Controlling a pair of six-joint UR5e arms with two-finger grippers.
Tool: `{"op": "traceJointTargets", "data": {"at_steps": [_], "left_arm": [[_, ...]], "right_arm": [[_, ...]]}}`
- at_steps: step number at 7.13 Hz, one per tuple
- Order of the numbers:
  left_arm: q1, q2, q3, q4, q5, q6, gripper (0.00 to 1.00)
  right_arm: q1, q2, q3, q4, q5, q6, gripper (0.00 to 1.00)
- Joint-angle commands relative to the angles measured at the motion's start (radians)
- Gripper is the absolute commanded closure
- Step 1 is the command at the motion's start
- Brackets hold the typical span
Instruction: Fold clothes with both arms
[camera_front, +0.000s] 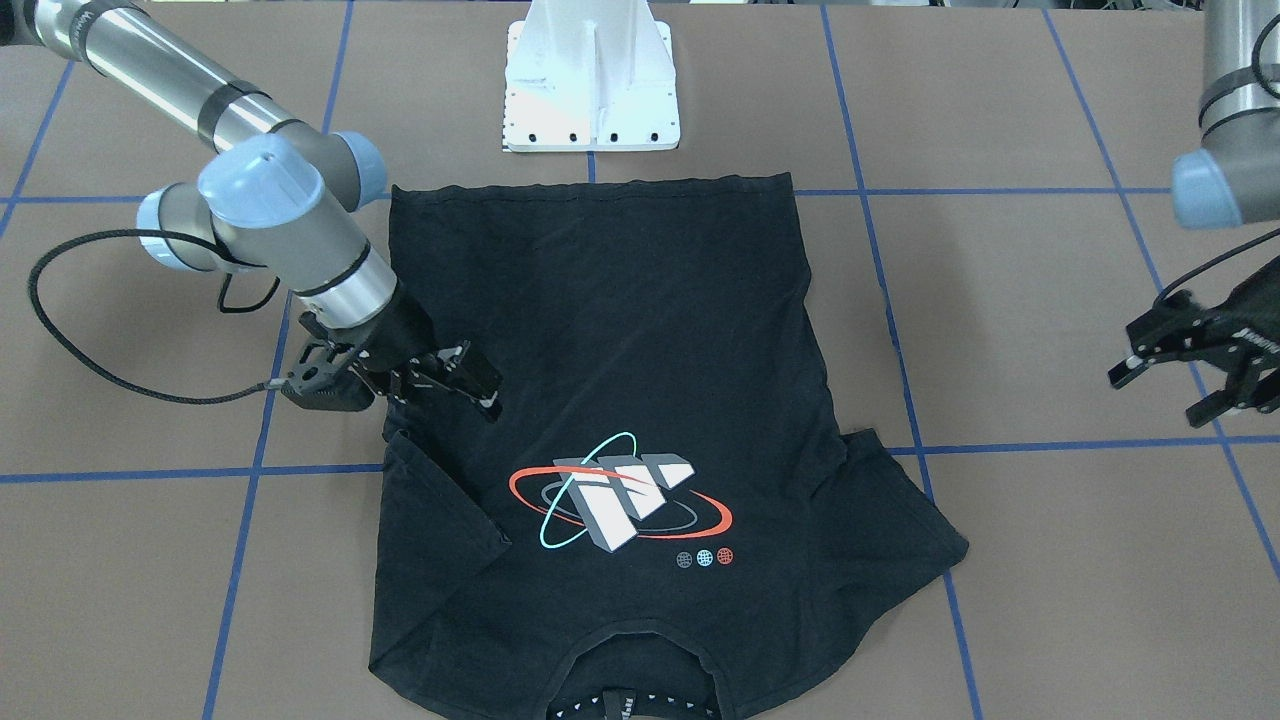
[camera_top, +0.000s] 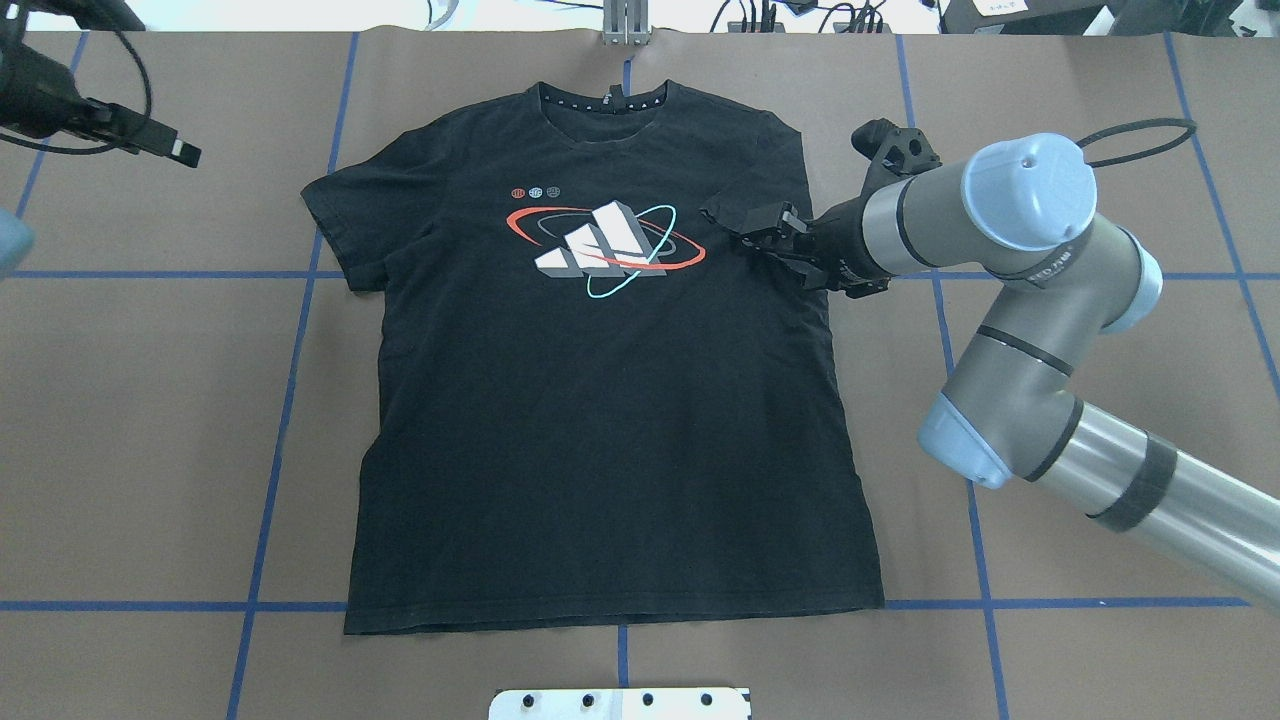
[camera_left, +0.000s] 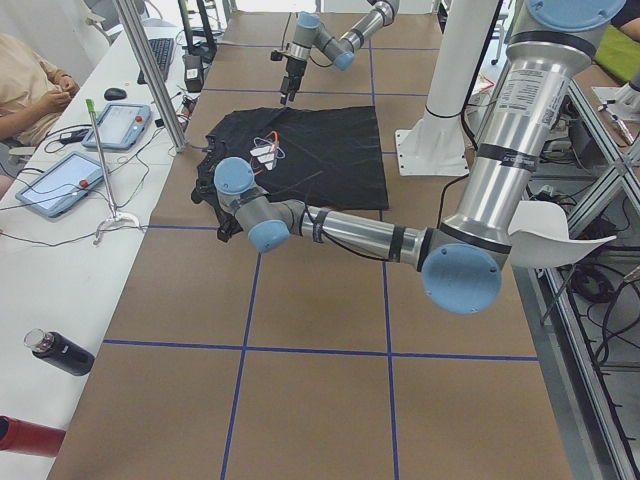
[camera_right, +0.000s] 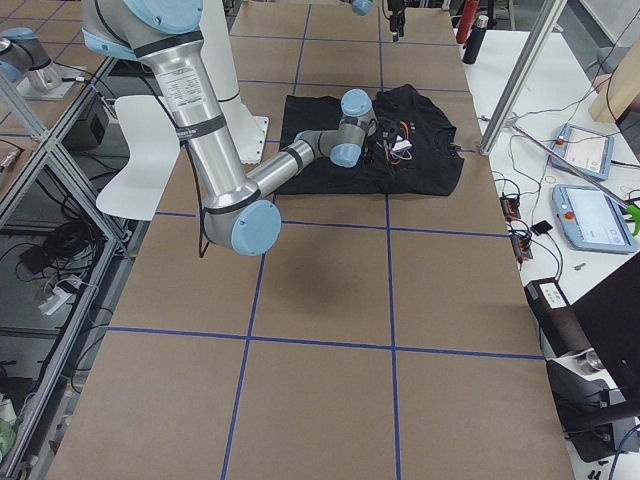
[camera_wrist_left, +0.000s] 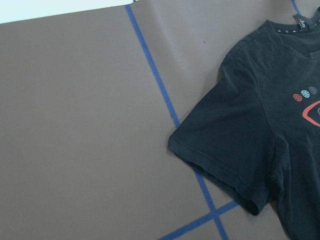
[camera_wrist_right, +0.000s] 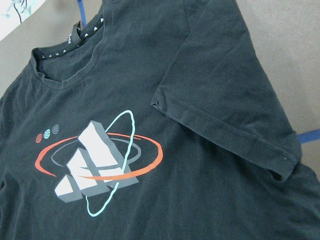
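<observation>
T-shirt (camera_front: 620, 330) lies flat mid-table, logo up, collar at twelve o'clock from the robot; soft, limp cotton, likely best pinched at hems; right gripper (camera_front: 488, 396) hovers at two, jaws wide, empty; left gripper (camera_front: 1157, 396) off at ten, jaws wide.

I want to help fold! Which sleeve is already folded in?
The sleeve by the right gripper. It lies folded over onto the shirt, while the other sleeve sticks out flat.
</observation>
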Motion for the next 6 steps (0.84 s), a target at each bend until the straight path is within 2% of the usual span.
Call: {"op": "traceJointTargets", "data": {"at_steps": [1, 2, 3, 4, 5, 6], "left_arm": [[0.079, -0.073, 0.145, -0.049, 0.048, -0.033, 0.06], [0.126, -0.089, 0.192, -0.123, 0.066, -0.103, 0.15], [0.139, -0.102, 0.242, -0.201, 0.127, -0.156, 0.26], [0.151, -0.143, 0.306, -0.233, 0.135, -0.222, 0.39], [0.151, -0.155, 0.344, -0.275, 0.137, -0.303, 0.44], [0.153, -0.160, 0.378, -0.326, 0.143, -0.409, 0.44]], "right_arm": [[-0.004, -0.053, 0.075, 0.000, 0.006, 0.023, 0.00], [-0.006, -0.055, 0.073, 0.000, 0.001, 0.021, 0.00], [-0.008, -0.058, 0.076, 0.000, 0.000, 0.023, 0.00], [-0.008, -0.058, 0.075, 0.000, -0.002, 0.023, 0.00], [-0.015, -0.058, 0.073, 0.000, -0.008, 0.021, 0.00], [-0.017, -0.055, 0.073, 0.000, -0.010, 0.021, 0.00]]}}
